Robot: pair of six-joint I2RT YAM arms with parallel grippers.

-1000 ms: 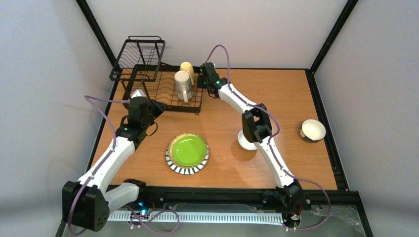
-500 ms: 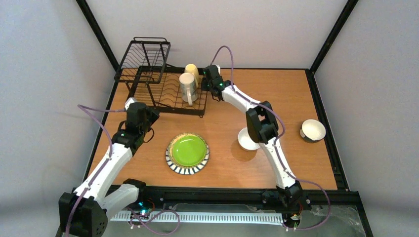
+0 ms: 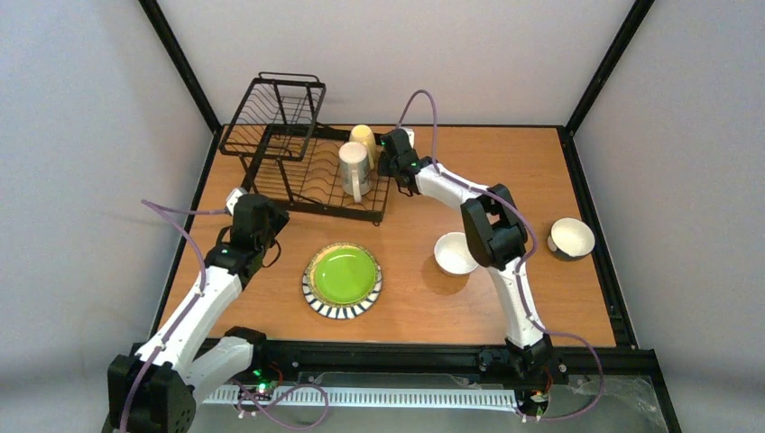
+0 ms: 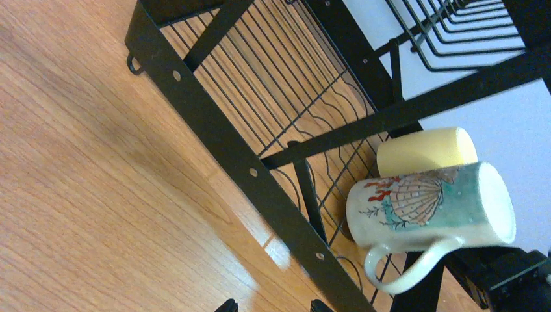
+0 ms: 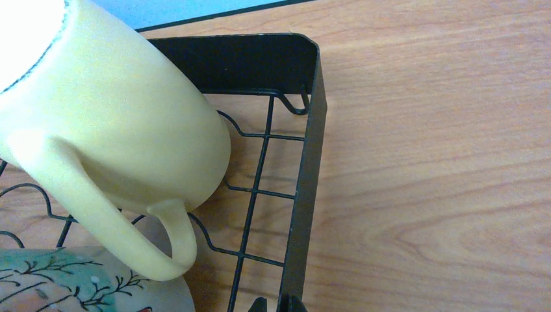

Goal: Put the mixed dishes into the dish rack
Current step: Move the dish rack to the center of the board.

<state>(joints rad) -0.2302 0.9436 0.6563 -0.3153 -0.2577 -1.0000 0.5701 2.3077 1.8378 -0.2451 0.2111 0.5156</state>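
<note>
The black wire dish rack (image 3: 311,209) stands at the back left with its raised basket (image 3: 275,113) at the far end. A cream mug (image 3: 364,140) and a shell-patterned mug (image 3: 354,167) stand upside down in it. My right gripper (image 5: 278,305) is shut on the dish rack's side rail (image 5: 305,175), beside the cream mug (image 5: 117,117). My left gripper (image 4: 273,307) is open over bare wood, just in front of the rack's front rail (image 4: 214,130). The lime-green striped-rim plate (image 3: 342,279) lies on the table in front of the rack.
One white bowl (image 3: 455,253) sits by the right arm's elbow, another bowl (image 3: 570,237) near the right edge. A black frame borders the table, with grey walls close round it. The shell-patterned mug (image 4: 429,201) hangs close to the rack's right end.
The dish rack and its two mugs have slid to the right with my right gripper on the rail. My left gripper has drawn back toward the near side, away from the rack.
</note>
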